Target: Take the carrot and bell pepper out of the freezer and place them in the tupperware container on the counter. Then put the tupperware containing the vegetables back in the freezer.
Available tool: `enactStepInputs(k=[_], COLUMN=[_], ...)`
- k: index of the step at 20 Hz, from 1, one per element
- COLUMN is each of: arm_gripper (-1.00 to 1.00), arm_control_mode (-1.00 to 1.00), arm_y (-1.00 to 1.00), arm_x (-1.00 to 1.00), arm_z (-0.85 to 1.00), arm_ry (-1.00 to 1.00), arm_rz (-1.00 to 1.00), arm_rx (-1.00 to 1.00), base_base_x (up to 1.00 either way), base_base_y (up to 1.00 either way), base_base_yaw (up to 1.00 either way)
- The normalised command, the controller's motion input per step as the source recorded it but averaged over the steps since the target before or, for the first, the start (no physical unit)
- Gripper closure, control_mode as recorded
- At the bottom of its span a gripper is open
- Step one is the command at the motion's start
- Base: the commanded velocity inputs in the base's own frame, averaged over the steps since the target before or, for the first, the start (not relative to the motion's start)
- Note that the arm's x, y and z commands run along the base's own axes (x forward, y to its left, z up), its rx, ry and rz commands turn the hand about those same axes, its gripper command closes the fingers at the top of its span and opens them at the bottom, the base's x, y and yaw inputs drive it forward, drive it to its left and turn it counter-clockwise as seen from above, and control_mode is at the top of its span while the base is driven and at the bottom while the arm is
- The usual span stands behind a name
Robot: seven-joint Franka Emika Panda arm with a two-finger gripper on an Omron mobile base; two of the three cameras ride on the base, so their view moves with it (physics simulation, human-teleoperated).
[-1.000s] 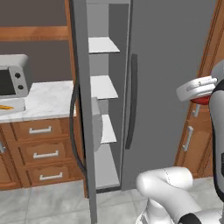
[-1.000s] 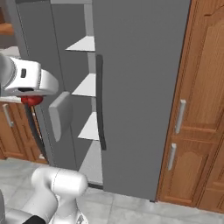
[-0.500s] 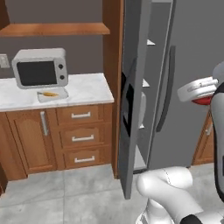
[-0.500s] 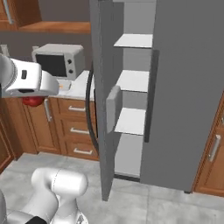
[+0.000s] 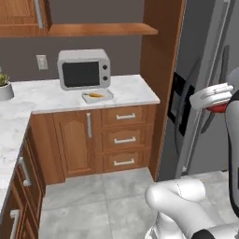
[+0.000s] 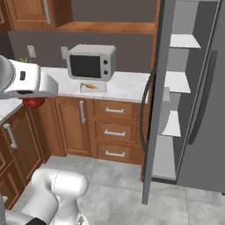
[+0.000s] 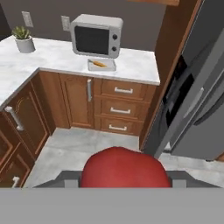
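Gripper (image 7: 124, 186) is closed around the bell pepper (image 7: 125, 168); in the hand view the dark-red round pepper sits right at the bottom between the finger tips, raised above the grey tile floor (image 7: 87, 146). In the left base view the pepper shows as a red bit under the white hand at the right edge (image 5: 217, 108), next to the freezer door. In the right base view it hangs under the hand at the far left (image 6: 32, 102), in front of the corner cabinets.

Carrot (image 5: 95, 95) lies inside the tupperware container (image 5: 108, 97), orange against the light-grey tray. The container sits on the table (image 5: 46, 100), just in front of the grey microwave (image 5: 84, 69). Same pair from the hand view: carrot (image 7: 100, 64) in container (image 7: 110, 67), touching its floor, microwave (image 7: 96, 35) right behind.

Freezer (image 6: 197, 92) stands to the right of the table run, door open (image 6: 156, 110), white shelves visible inside (image 6: 184, 41). Dark vertical handle on the other door (image 6: 203, 94). In the hand view the freezer (image 7: 197, 87) is to the right, well apart from the container.

Small potted plant (image 7: 22, 38) at the far left of the table, near the wall. Brown drawers with metal handles (image 5: 125, 139) below the microwave. Wooden wall shelf (image 5: 98, 30) above it.
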Motion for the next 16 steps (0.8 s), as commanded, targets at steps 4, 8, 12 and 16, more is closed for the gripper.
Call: enactStepInputs(k=[4,8,12,16], arm_gripper=[1.00,1.00,1.00,1.00], arm_control_mode=[1.00,1.00,1.00,1.00], arm_y=[0.00,0.00,0.00,0.00], arm_x=[0.00,0.00,0.00,0.00], arm_z=[0.00,0.00,0.00,0.00], arm_ry=[0.00,0.00,0.00,0.00], arm_rz=[0.00,0.00,0.00,0.00], arm_rx=[0.00,0.00,0.00,0.00], base_base_x=[0.96,1.00,0.99,0.72], base_base_y=[0.79,0.48,0.14,0.00], base_base_yaw=[-0.14,-0.12,-0.04,0.00])
